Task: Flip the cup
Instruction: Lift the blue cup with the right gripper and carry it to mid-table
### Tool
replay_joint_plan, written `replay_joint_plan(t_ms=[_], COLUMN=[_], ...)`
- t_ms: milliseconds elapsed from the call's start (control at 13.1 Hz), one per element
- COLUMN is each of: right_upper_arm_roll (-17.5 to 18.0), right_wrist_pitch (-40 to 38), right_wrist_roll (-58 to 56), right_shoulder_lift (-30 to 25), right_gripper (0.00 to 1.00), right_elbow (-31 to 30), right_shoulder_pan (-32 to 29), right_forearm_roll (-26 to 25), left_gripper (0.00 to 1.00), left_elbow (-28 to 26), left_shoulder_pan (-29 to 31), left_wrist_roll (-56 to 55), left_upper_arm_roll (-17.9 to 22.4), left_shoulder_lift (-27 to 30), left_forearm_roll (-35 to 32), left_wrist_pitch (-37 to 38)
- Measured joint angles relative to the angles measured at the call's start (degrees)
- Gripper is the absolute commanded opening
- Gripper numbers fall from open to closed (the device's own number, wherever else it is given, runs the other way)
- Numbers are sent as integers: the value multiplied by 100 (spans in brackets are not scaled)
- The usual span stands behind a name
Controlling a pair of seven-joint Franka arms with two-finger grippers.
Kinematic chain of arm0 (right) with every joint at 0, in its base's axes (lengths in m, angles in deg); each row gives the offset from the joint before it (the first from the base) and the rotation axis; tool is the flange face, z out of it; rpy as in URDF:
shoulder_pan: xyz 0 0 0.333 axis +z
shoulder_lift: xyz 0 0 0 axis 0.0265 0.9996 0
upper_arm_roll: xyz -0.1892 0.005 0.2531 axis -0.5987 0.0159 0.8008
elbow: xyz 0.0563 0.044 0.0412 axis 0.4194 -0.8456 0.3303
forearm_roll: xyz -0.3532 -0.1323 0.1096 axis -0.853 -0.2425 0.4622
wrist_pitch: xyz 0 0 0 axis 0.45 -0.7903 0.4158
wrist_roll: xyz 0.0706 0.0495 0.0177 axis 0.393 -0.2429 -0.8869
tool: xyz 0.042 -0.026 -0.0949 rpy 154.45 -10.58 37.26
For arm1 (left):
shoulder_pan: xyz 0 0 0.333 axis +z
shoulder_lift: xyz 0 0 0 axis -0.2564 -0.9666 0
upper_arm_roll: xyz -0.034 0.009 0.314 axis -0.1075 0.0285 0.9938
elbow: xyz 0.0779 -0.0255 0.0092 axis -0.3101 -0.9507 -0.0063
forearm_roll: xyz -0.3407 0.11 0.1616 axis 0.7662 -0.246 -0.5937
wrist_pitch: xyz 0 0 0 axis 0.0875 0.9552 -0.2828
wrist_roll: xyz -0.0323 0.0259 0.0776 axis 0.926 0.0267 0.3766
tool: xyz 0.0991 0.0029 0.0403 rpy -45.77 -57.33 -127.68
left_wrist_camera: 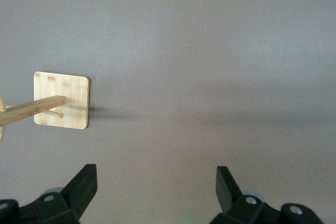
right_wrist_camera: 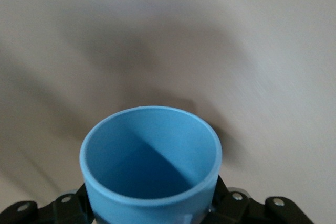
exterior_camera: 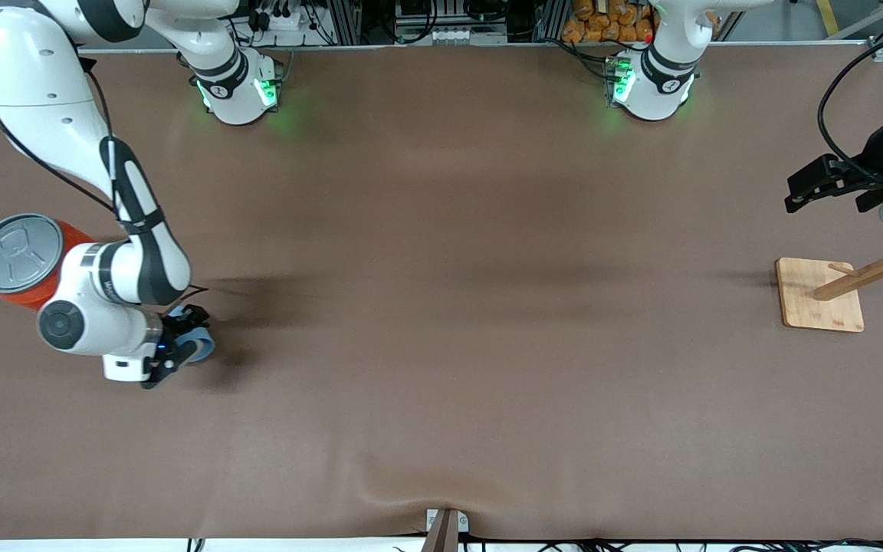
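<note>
The right gripper [exterior_camera: 181, 354], at eight o'clock on the table, clamps the small light-blue plastic cup [right_wrist_camera: 150, 157]; flipping remains. The left gripper [left_wrist_camera: 156, 188] waits with jaws wide apart, holding nothing.

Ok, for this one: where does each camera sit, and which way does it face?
Front view: high across the table, facing both arms' bases; shows the cup in the right gripper, shut on it.
Left wrist view: on the waiting left arm, looking down past the open left gripper at the wooden stand.
Right wrist view: looks into the cup's mouth.
Shared: cup, front and right wrist; stand, front and left wrist.
</note>
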Motion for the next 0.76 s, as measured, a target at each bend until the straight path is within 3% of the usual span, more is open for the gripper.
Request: replay_joint_plan(t_ms=[457, 762], right_upper_arm_roll=[1390, 1641], right_wrist_pitch=[-31, 1], right_wrist_roll=[-991, -1053], right_shoulder_lift=[-9, -29], right_gripper=[39, 40], right_elbow=[102, 269], right_shoulder_pan=[146, 844], right_forearm_roll=[-32, -60], left_gripper=[100, 100], left_elbow=[0, -7], left_shoulder_pan=[8, 62], left_wrist_roll=[0, 0], left_upper_arm_roll=[1, 31], left_shoulder_lift=[-75, -203], left_forearm_roll=[0, 0], left_wrist_pitch=[2, 22])
